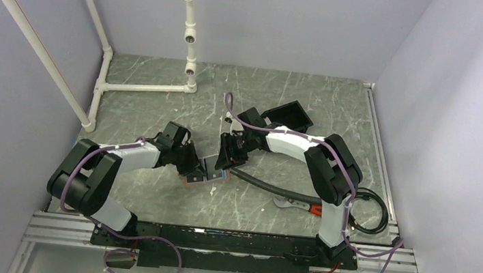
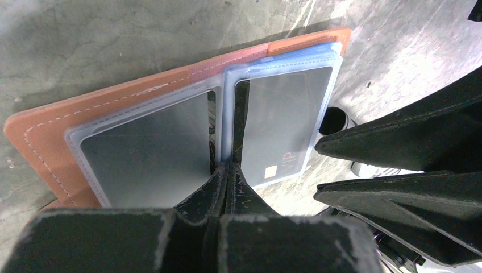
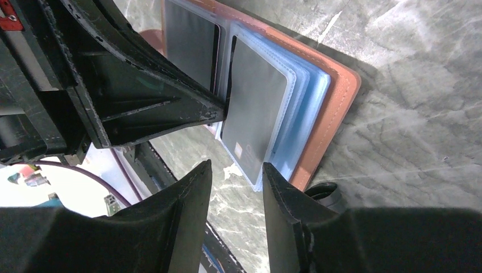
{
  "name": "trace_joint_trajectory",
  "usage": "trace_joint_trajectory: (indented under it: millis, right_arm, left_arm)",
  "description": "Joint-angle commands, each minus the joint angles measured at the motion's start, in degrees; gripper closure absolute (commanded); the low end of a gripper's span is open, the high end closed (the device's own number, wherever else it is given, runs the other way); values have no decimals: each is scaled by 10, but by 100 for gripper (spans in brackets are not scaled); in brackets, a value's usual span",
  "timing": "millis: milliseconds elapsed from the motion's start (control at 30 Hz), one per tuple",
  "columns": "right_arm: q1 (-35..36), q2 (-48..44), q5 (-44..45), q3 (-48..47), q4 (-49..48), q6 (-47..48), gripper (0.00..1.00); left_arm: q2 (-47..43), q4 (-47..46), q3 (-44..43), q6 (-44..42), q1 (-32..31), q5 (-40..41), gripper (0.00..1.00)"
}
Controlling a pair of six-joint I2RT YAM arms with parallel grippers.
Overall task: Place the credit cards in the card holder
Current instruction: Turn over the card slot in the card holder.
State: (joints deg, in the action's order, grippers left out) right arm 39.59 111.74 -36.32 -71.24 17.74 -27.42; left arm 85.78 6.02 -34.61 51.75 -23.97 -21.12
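Tan-brown leather is lying open on the grey marbled table [image 2: 85, 40]: the bifold card holder [image 2: 131, 91], its clear plastic sleeves [image 3: 307, 96] holding two dark blue-grey credit cards [image 2: 284, 125], one each side of the fold. The left gripper [image 2: 226, 170] is pressing clenched at that fold, while the right gripper [image 3: 236, 173] is hanging parted and empty beside the sleeve edge. Any further card, I judge, is needing a flat, square feed with the holder pinned.
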Motion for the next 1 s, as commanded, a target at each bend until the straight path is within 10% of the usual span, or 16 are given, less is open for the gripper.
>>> trace_joint_trajectory:
  millis: [0, 967]
  right_arm:
    - [1, -6, 1, 8, -2, 4, 60]
    - [8, -19, 39, 13, 11, 3, 61]
  left_arm:
    - [19, 7, 20, -9, -4, 31, 100]
    - [13, -4, 31, -6, -4, 28, 100]
